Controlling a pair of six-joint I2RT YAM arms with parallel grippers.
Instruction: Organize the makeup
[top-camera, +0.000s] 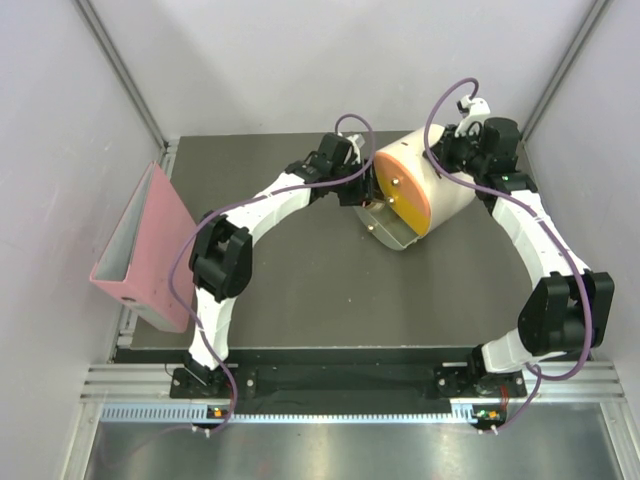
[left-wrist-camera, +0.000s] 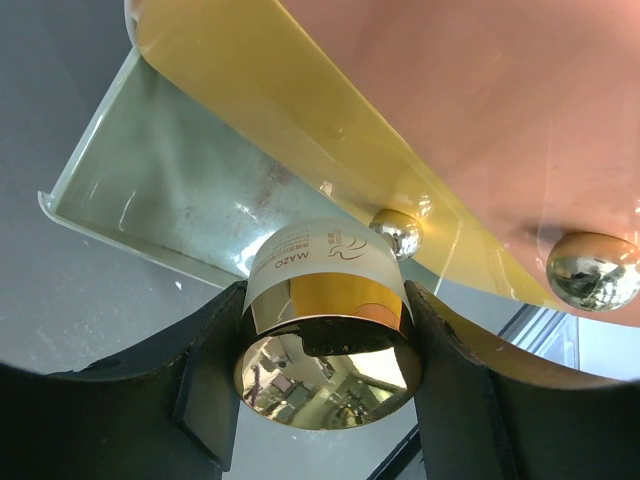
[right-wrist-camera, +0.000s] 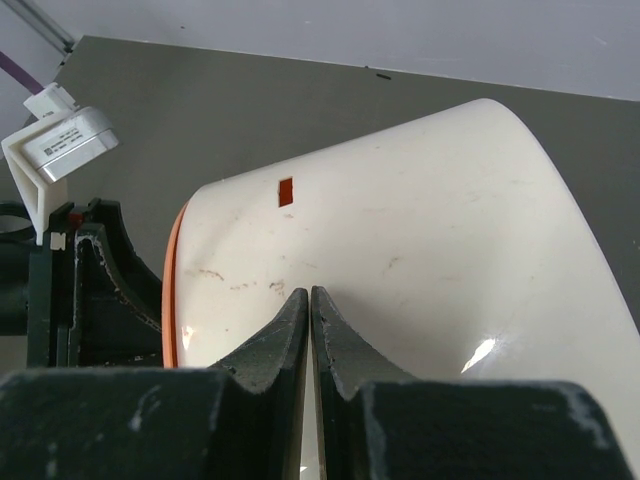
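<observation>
Left gripper (left-wrist-camera: 325, 305): jaws pinching a gold-ended makeup tube (left-wrist-camera: 325, 345) across its round body. Its long axis appears to run straight out ahead of the jaws, gold end rearward, labelled end forward. Just beyond the tip: clear drawer (left-wrist-camera: 130, 205), open. Left arm nearer. Right gripper (right-wrist-camera: 310, 300): jaws pressed together, empty, cream box (right-wrist-camera: 420, 240) just ahead.

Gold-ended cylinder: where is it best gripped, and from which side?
Gold-ended cylinder: across the curved wall, coming from the gold end, as the left gripper holds it; round sides seat between the fingers, white end facing the drawer.
</observation>
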